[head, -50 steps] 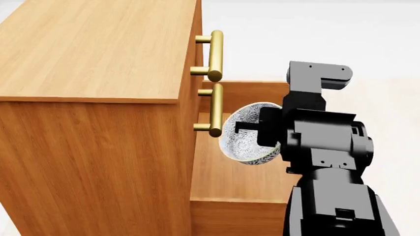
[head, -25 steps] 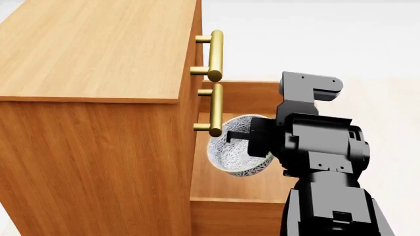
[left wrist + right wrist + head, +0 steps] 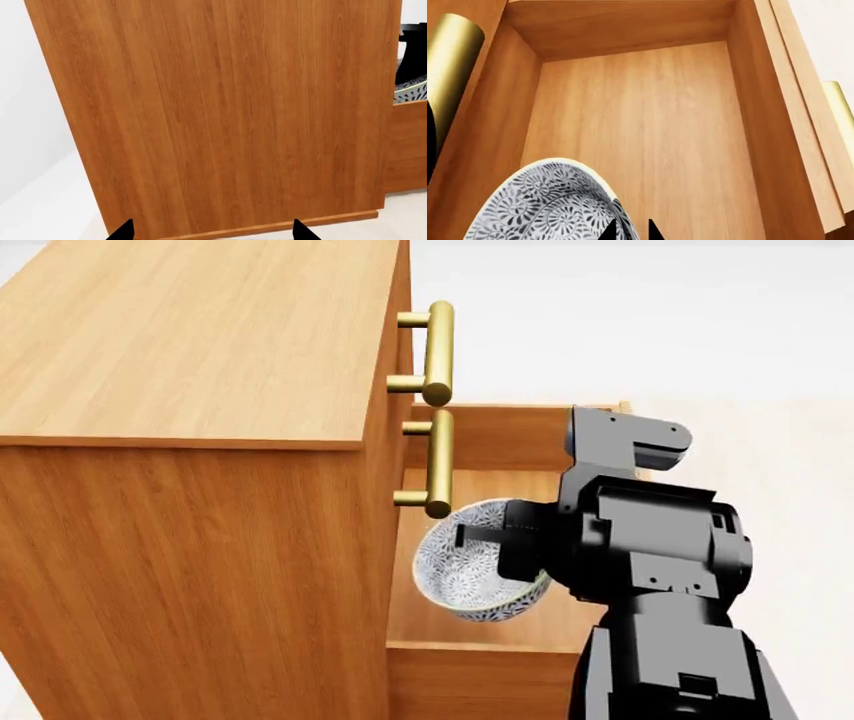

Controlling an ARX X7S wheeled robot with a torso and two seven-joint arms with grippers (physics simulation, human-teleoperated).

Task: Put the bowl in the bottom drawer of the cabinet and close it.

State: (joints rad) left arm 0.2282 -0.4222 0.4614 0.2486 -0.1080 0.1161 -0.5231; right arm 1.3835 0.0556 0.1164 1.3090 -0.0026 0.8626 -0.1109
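My right gripper [image 3: 467, 537] is shut on the rim of the white bowl [image 3: 467, 575] with the grey-blue floral pattern. The bowl hangs tilted just inside the open bottom drawer [image 3: 481, 675], beside the cabinet [image 3: 200, 360] front and below its brass handles. In the right wrist view the bowl [image 3: 547, 205] sits above the bare drawer floor [image 3: 647, 125], with the right gripper [image 3: 630, 231] pinching its edge. My left gripper [image 3: 212, 232] is open beside the cabinet's side panel [image 3: 220, 110], holding nothing. A sliver of the bowl [image 3: 410, 90] shows past that panel.
Two upper brass bar handles [image 3: 438, 350] [image 3: 438, 465] jut from the cabinet front close to the bowl. The drawer's own handle [image 3: 837, 115] shows outside its front wall. Pale floor [image 3: 667, 320] surrounds the cabinet.
The right arm has lowered and shifted toward the cabinet front, carrying the bowl down past the second handle into the open drawer.
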